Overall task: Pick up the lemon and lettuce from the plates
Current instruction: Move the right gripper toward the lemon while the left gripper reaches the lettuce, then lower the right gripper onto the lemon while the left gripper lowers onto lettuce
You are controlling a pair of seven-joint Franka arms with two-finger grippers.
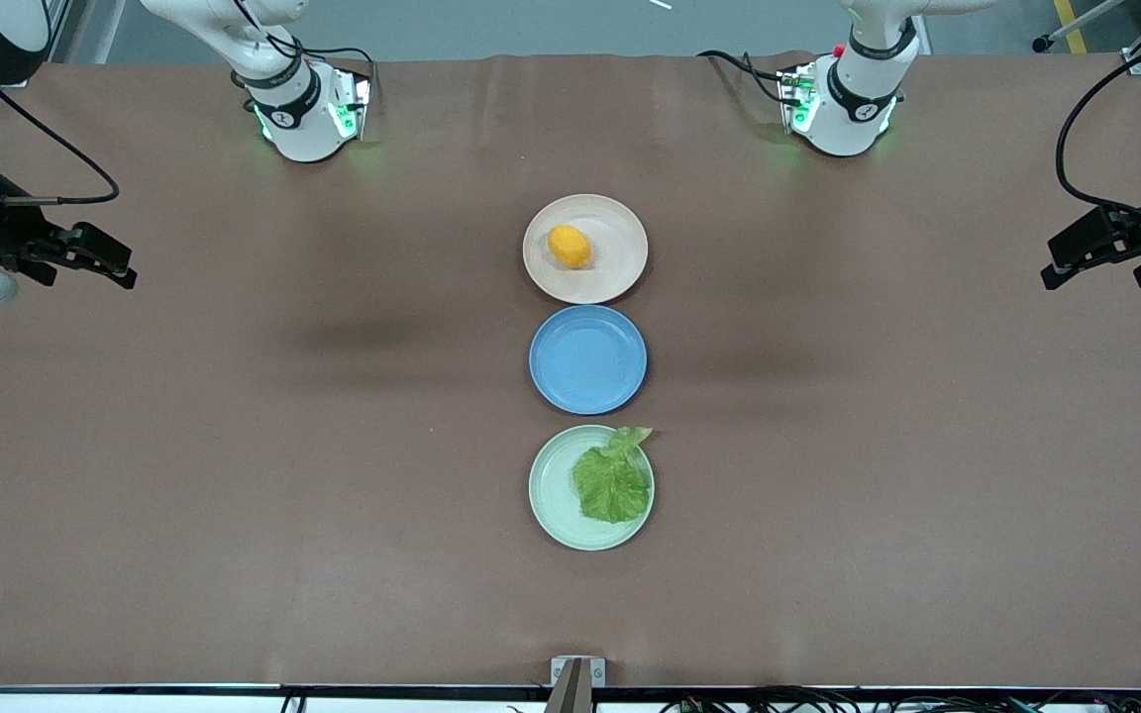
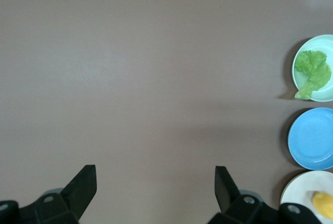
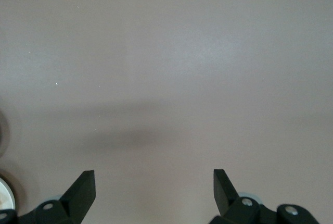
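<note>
A brown bench [image 1: 234, 446] fills nearly the whole front view, with both arm bases at the top of the frame.

Three plates run down the centre of the frame in a column. The beige plate [image 1: 585, 249] sits highest, the blue plate [image 1: 587, 358] in the middle, the green plate [image 1: 590, 487] lowest, nearest the front camera. They lie close together, the beige and blue plates touching.

The left gripper [image 1: 1105, 259] hangs over bare bench at the right edge of the frame, level with the beige plate; its fingers [image 2: 83, 187] stand wide apart, holding nothing. The right gripper [image 1: 85, 259] hangs at the left edge at about the same height, its fingers [image 3: 83, 190] likewise spread and empty. Both are well away from the plates.

The lettuce [image 1: 613, 479] lies flat on the green plate, toward the left arm's end, its pale stem reaching just over the rim toward the blue plate. The lemon [image 1: 570, 247] rests on the beige plate, a little off centre toward the right arm's end.

In the left wrist view all three plates show along the right edge of the frame.
</note>
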